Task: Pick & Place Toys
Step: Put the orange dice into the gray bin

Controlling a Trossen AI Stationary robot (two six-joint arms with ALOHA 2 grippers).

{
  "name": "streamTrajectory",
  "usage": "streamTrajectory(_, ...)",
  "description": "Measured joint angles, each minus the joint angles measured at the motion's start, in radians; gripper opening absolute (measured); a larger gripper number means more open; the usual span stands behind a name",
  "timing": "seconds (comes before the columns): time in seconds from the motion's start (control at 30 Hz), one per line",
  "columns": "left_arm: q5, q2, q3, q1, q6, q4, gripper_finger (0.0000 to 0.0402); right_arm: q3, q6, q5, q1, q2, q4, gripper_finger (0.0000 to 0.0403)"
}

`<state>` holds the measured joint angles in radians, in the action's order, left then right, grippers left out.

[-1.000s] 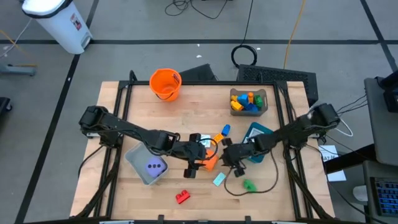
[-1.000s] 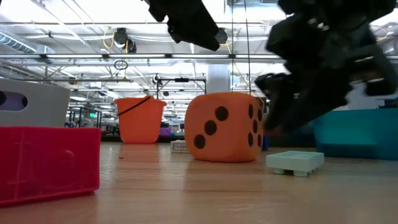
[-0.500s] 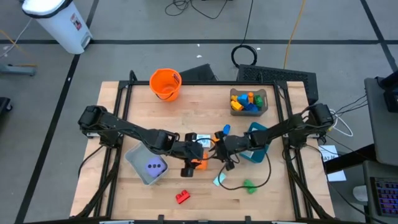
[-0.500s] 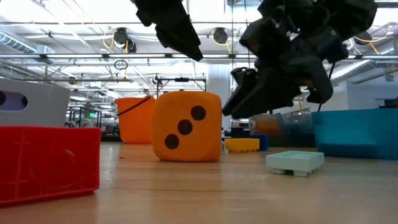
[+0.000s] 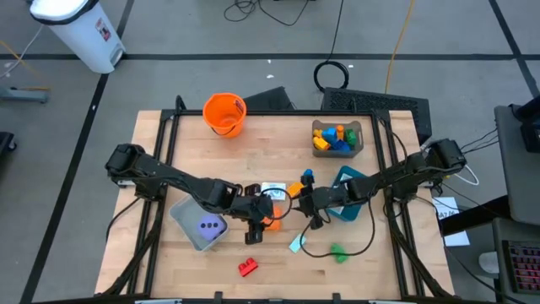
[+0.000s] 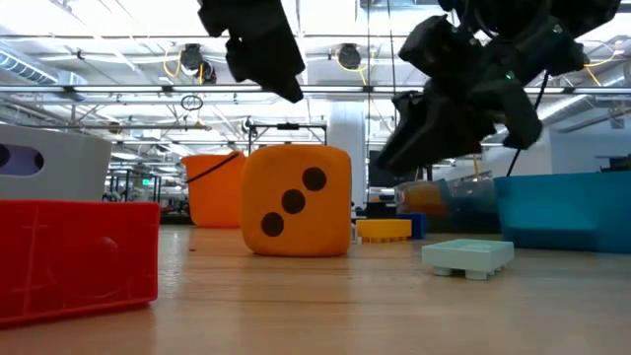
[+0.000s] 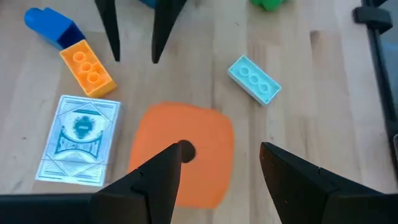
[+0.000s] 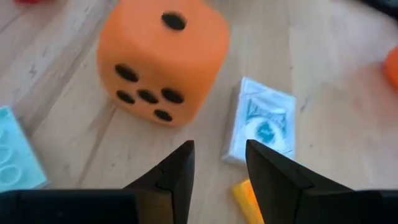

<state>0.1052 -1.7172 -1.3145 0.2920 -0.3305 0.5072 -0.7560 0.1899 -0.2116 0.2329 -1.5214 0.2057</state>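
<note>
the soft orange cube-shaped die with black dots [image 6: 296, 200] sits flat on the wooden table [image 5: 270, 257], near a white picture card [image 8: 261, 127] and a pale teal studded plastic block [image 7: 254, 78]. the left gripper [image 7: 211, 171] hangs directly above it, fingers parted and empty, while the right gripper [image 8: 217, 165] hovers just beside it, also parted and holding nothing.

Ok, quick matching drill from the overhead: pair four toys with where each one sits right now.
Things:
1. purple die
2. orange die
3. red block
4. green toy

Places:
A. near the table's front edge, left of centre
B. inside the grey bin
C. front right, beside a black cable
D. under the left gripper

Pairs: 1-B, 2-D, 3-A, 4-C
</note>
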Motion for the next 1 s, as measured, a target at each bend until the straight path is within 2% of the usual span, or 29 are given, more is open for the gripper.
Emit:
streamTrajectory(0.1,0.001,-0.006,-0.026,0.001,-0.009,0.038,0.0227,0.025,-0.025,0.002,0.007,0.000,0.006,0.0137)
streamTrajectory(0.37,0.027,-0.100,-0.211,-0.002,0.014,0.221,0.0227,0.058,-0.074,0.003,0.007,0.000,0.007,0.0137)
streamTrajectory(0.63,-0.024,-0.170,-0.307,-0.002,0.006,0.251,0.0227,0.063,-0.061,0.003,0.024,-0.001,0.004,0.0137)
streamTrajectory(1.0,-0.035,-0.220,-0.349,-0.026,0.049,0.312,0.0227,0.063,-0.040,0.003,0.085,-0.001,0.000,0.0137)
